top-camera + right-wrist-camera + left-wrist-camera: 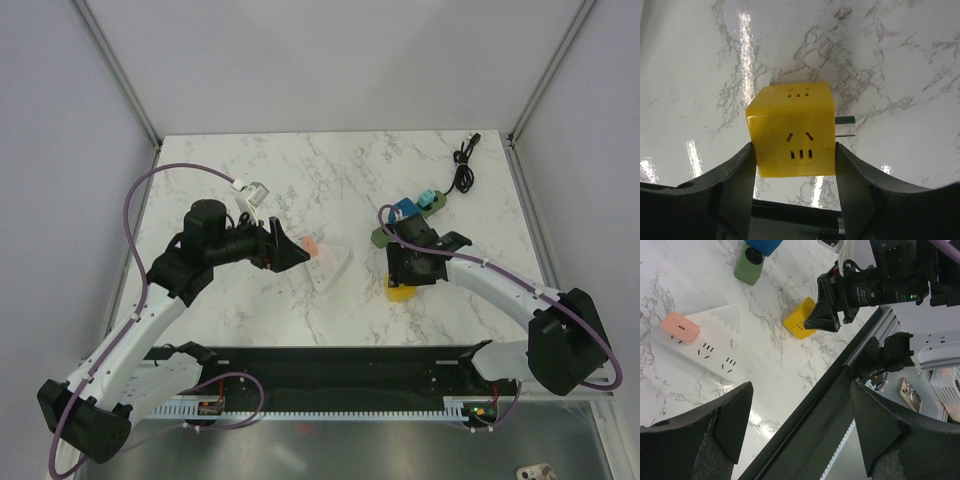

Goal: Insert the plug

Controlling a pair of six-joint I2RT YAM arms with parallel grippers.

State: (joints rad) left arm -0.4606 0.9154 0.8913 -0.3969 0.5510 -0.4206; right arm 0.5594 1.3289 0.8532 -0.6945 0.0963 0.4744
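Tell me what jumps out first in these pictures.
A bright yellow cube plug sits on the marble table, pinched by the jaws of the right gripper. At the table's centre lies a white power strip with a pink adapter on it, the open left gripper above it.

The yellow cube plug point(792, 132) lies prongs sideways, apart from the white power strip point(332, 268).

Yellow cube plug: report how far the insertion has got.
Done: only the approach. The right gripper has its fingers against both sides of the yellow cube plug, which seems to sit on the table with its prongs bare.
In hand: that grasp.
Left: lift it, carry it to the white power strip and push the prongs in. The left gripper is open and empty beside the strip.
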